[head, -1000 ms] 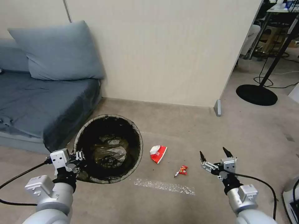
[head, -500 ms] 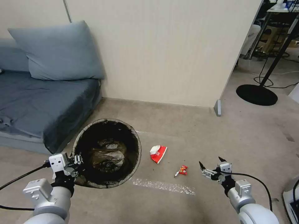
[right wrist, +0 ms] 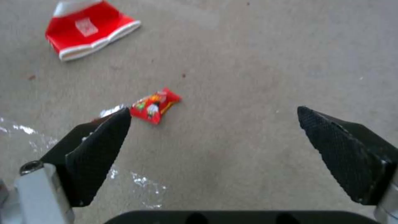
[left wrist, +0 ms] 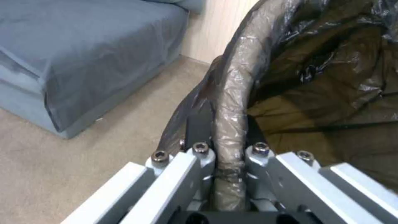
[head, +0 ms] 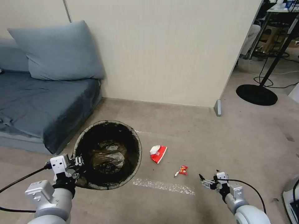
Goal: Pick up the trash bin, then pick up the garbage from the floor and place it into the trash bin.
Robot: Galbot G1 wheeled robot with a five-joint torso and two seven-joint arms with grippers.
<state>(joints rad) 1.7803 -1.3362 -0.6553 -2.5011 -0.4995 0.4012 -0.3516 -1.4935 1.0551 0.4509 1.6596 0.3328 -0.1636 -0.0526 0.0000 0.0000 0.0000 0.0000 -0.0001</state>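
Note:
The trash bin [head: 107, 155], round with a dark bag liner, hangs tilted above the floor at the left. My left gripper [head: 78, 161] is shut on its near rim; in the left wrist view the bag-wrapped rim [left wrist: 232, 102] runs between the fingers [left wrist: 195, 155]. Garbage lies on the floor: a red-and-white carton [head: 158, 153] [right wrist: 89, 29] right of the bin, and a small red snack wrapper [head: 182, 170] [right wrist: 154, 105] farther right. My right gripper [head: 208, 178] [right wrist: 213, 124] is open, low over the floor, just right of the wrapper and nearer to me.
A blue sofa [head: 34, 99] with a cushion stands at the left against the beige wall. A partition foot [head: 217, 107] and a black round stand base [head: 256, 94] are at the back right. A pale scuffed strip [head: 163, 186] marks the floor.
My right gripper has dropped lower and drawn back toward me, staying open. The bin in my left gripper has sunk slightly and shifted a little.

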